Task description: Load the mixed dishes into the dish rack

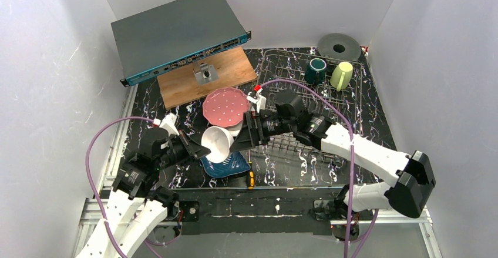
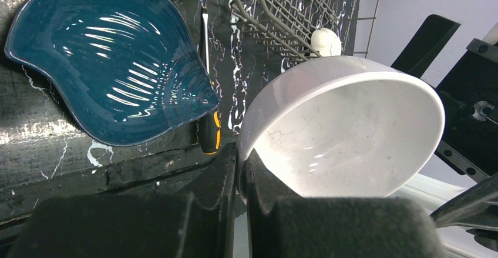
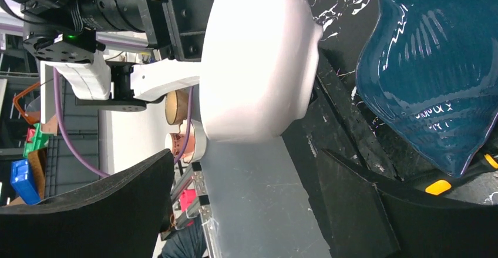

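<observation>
My left gripper (image 2: 242,173) is shut on the rim of the white bowl (image 2: 346,129), one finger inside and one outside. It holds the bowl (image 1: 218,142) tilted in the air over the dark blue plate (image 1: 228,165). My right gripper (image 1: 245,133) stands open just right of the bowl. In the right wrist view the bowl's outside (image 3: 258,64) sits ahead of the spread fingers (image 3: 88,211), untouched. The pink dotted plate (image 1: 225,106) lies behind the bowl. The wire dish rack (image 1: 329,102) holds the teal mug (image 1: 316,70) and the yellow-green mug (image 1: 342,74).
A yellow-and-black screwdriver (image 1: 251,178) lies beside the blue plate (image 2: 111,58). A wooden board (image 1: 176,87) and a grey network switch (image 1: 176,32) sit at the back left. A grey roll (image 1: 339,46) stands behind the rack. White walls close in on three sides.
</observation>
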Tool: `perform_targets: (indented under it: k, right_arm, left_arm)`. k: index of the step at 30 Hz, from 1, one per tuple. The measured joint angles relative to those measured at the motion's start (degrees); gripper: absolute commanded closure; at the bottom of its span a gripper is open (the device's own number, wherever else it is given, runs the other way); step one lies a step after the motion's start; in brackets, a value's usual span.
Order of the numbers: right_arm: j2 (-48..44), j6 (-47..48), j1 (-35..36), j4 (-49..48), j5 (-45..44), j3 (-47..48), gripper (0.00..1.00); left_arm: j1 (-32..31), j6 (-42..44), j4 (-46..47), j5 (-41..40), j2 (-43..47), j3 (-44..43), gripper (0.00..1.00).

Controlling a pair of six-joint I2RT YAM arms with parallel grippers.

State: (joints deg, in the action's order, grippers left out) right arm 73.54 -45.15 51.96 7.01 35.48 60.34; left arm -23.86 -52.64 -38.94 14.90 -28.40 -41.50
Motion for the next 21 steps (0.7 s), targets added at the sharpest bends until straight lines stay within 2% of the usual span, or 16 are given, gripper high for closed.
perform_targets:
  k: [16, 21]
  right_arm:
    - [4.76, -4.94, 1.77, -4.44, -1.84, 2.08, 0.02]
    - [5.90, -5.75, 2.49, -5.53, -1.86, 2.45, 0.08]
  left_arm:
    - [0.00, -1.25, 0.72, 1.25, -0.26, 0.81, 1.00]
    - [0.00, -1.03, 0.22, 1.22, -0.15, 0.81, 1.00]
